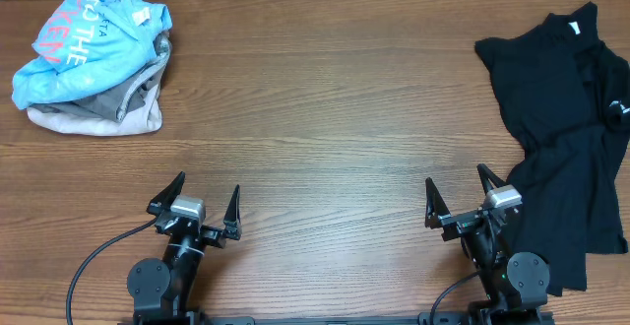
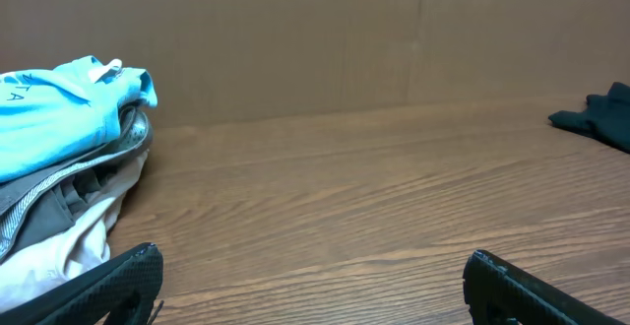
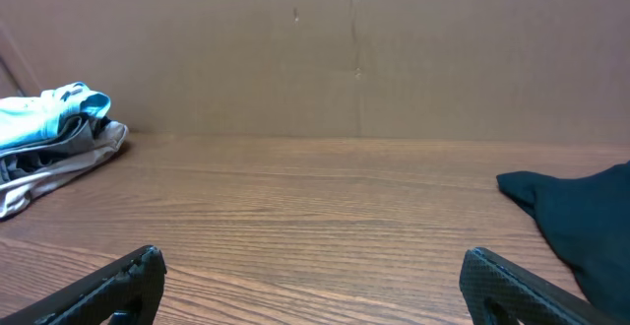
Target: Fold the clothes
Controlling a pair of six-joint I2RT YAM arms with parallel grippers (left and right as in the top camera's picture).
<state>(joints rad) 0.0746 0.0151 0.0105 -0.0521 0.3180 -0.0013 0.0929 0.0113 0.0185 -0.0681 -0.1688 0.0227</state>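
Note:
A light blue T-shirt [image 1: 89, 41] with red-and-white lettering lies bunched on top of grey [image 1: 103, 100] and cream [image 1: 94, 122] pieces at the far left of the table. It also shows at the left of the left wrist view [image 2: 54, 108] and of the right wrist view [image 3: 44, 113]. A black shirt [image 1: 566, 118] lies spread at the right edge, also in the right wrist view [image 3: 581, 207]. My left gripper [image 1: 207, 199] [image 2: 310, 276] is open and empty near the front edge. My right gripper [image 1: 458, 185] [image 3: 310, 276] is open and empty, just left of the black shirt.
The wooden table [image 1: 325, 108] runs between the two heaps. A brown cardboard wall [image 3: 354, 49] stands behind the table. Black cables [image 1: 94, 261] trail from the arm bases at the front edge.

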